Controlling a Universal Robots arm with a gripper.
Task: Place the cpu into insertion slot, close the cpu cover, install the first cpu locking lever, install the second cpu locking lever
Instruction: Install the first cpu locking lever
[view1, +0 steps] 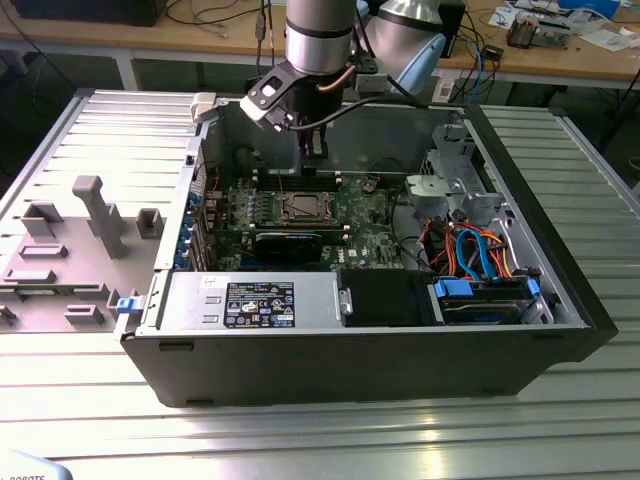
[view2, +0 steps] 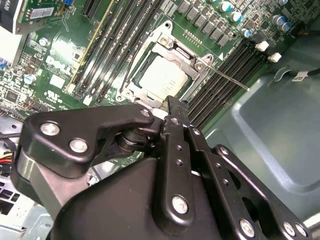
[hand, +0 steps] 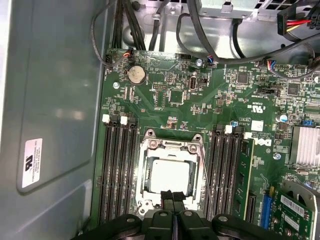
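The cpu (hand: 170, 177) lies flat in the insertion slot (view1: 300, 207), its dull silver top showing in both wrist views (view2: 162, 77). The cpu cover (hand: 146, 175) is down around it as a silver frame. A thin locking lever (hand: 206, 182) slants off one side of the socket over the memory slots, also visible as a rod (view2: 227, 79). My gripper (hand: 172, 199) hangs just above the socket's edge with its black fingers (view2: 175, 106) pressed together and nothing between them. In the exterior view the gripper (view1: 315, 152) stands inside the open case above the board.
Black memory slots (hand: 117, 170) flank the socket, and one holds a green module (hand: 245, 175). A coin battery (hand: 135, 74) and cables (hand: 150, 25) lie beyond. The grey case wall (hand: 50, 100) is close by. A drive cage (view1: 455, 185) and a power supply (view1: 260, 300) fill the case.
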